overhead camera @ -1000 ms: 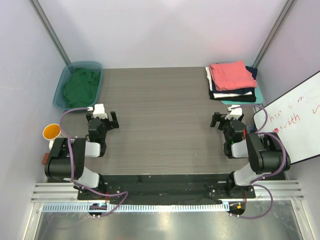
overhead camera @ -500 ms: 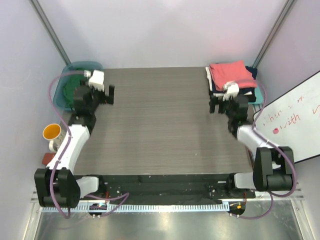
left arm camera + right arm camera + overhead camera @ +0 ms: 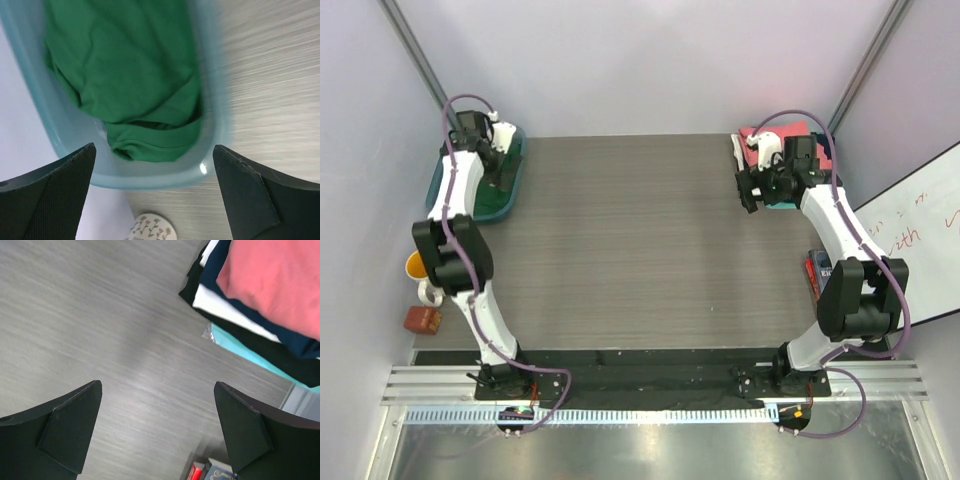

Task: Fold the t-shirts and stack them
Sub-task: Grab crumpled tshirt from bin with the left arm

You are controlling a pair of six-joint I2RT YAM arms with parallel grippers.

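Fetch step. Left gripper (image 3: 154, 150) wide, empty, above crumpled dark green cloth t-shirt (image 3: 125, 65) in translucent teal plastic tub (image 3: 216, 90), upper left. Right gripper (image 3: 157, 385) wide, empty, beside coral-topped folded t-shirt stack (image 3: 270, 280). Next: lower, pinch cloth.

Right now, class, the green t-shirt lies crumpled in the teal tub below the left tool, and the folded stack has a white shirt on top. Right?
No: the right wrist view shows a coral-pink shirt on top of the folded stack, with the white shirt lower down. The green t-shirt does lie crumpled in the teal tub below the left tool.
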